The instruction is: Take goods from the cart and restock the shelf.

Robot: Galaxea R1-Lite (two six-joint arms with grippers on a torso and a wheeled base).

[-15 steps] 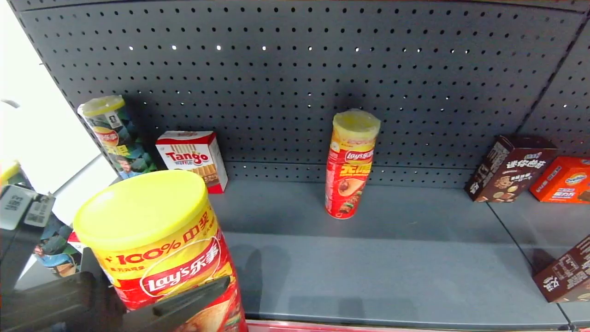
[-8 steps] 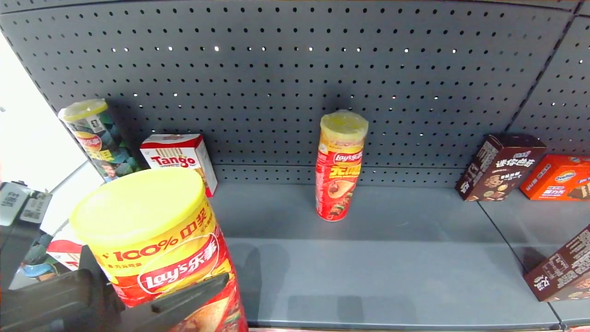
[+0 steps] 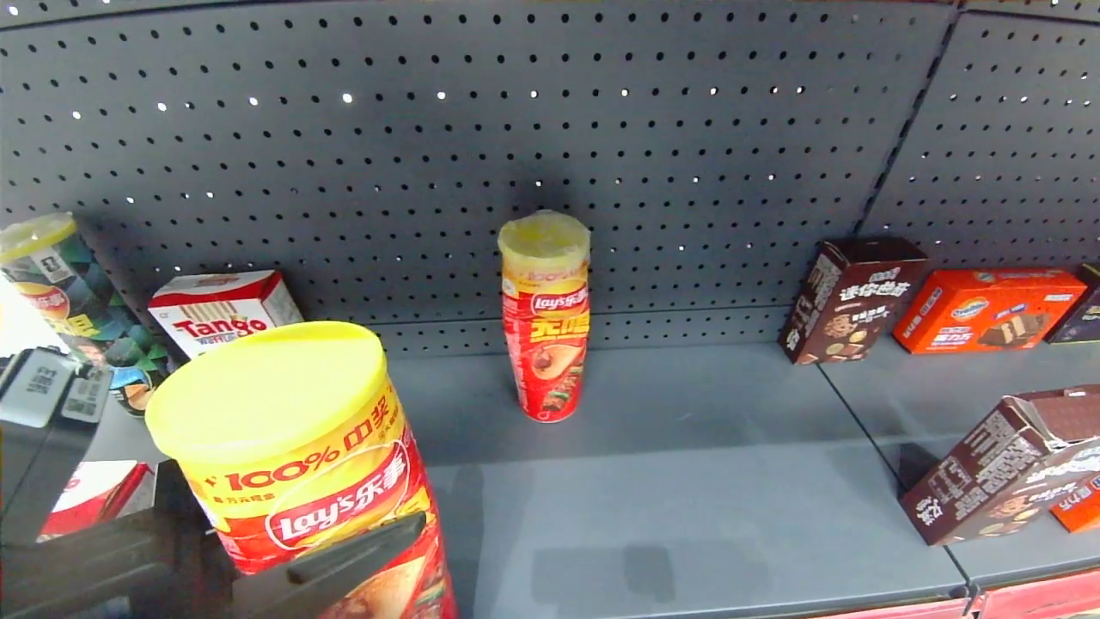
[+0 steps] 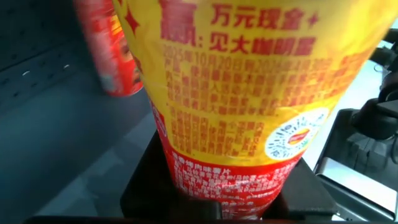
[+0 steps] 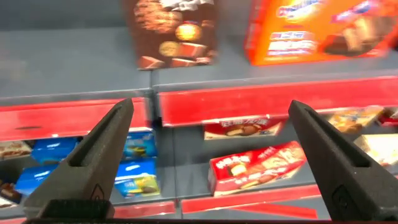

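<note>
Nearest, at lower left of the head view, a tall red-and-yellow chip can w/ a yellow plastic lid [image 3: 292, 447] is held upright by the left gripper [image 3: 296, 559]. Its black fingers [image 3: 357, 546] are pressed tight on the can's lower body. The can is carried by the left front part of the grey metal shelf [image 3: 687, 499]; whether it is over the edge or short of it can't be told.

The right gripper [image 5: 210, 109] is spread wide w/ nothing btwn its fingers, facing red shelf-edge strips [image 5: 249, 102].

Further in, a brown carton [image 3: 988, 473] is tilted at the right front. Mid-shelf, a second red chip can [image 3: 546, 318] is stood upright near the back.

Against the dark pegboard wall [image 3: 516, 129] are seen a white-and-red wafer box [image 3: 219, 314] and a dark patterned can [image 3: 51, 284] at left, and a brown box [image 3: 846, 301] and an orange box [image 3: 984, 309] at right.
</note>
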